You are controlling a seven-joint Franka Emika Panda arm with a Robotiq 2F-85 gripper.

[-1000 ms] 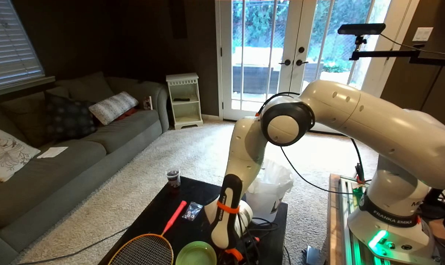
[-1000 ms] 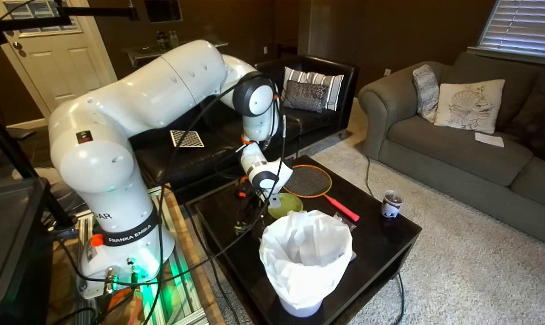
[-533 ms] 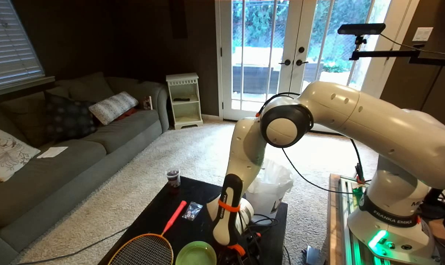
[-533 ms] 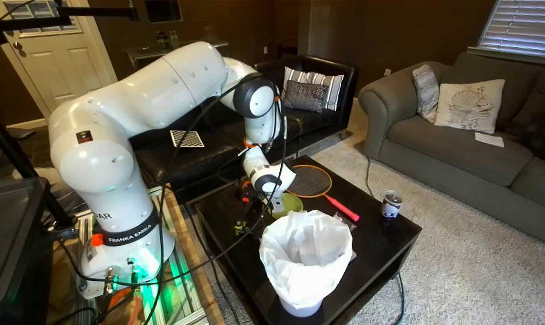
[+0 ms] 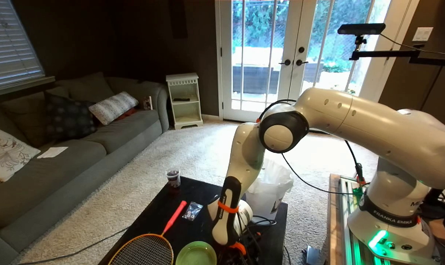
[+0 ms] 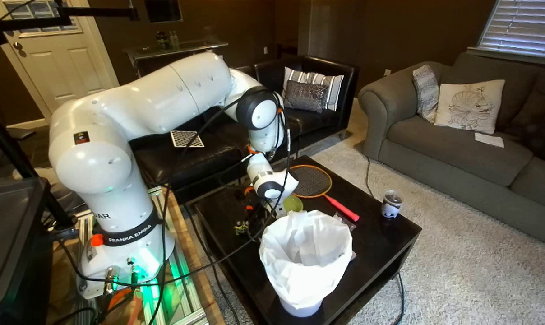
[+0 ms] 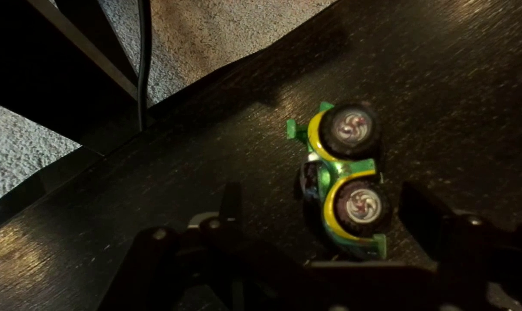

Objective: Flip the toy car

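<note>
The toy car point(image 7: 336, 168) is green and yellow with black wheels. In the wrist view it lies on its side on the dark table point(image 7: 243, 151), two wheels facing the camera. It shows small in an exterior view point(image 6: 241, 228). My gripper point(image 7: 319, 190) is open, its fingers spread on either side of the car's lower half. The right finger point(image 7: 423, 218) is nearer the car than the left finger point(image 7: 232, 203). Neither visibly touches it. In an exterior view the gripper point(image 6: 256, 221) is dark and partly behind cables. The car does not show in the remaining exterior view.
A green bowl point(image 5: 196, 254) and a racket point(image 5: 145, 250) are on the table beside the hand. A white-lined bin point(image 6: 306, 257) stands close to the gripper. A cup point(image 6: 391, 205) is near the far edge. Cables hang along the arm. The table edge point(image 7: 187, 93) is near the car.
The arm has moved down; the hand sits lower and slightly right in an exterior view, closer to the bin and partly covering the bowl. The car shows no clear movement.
</note>
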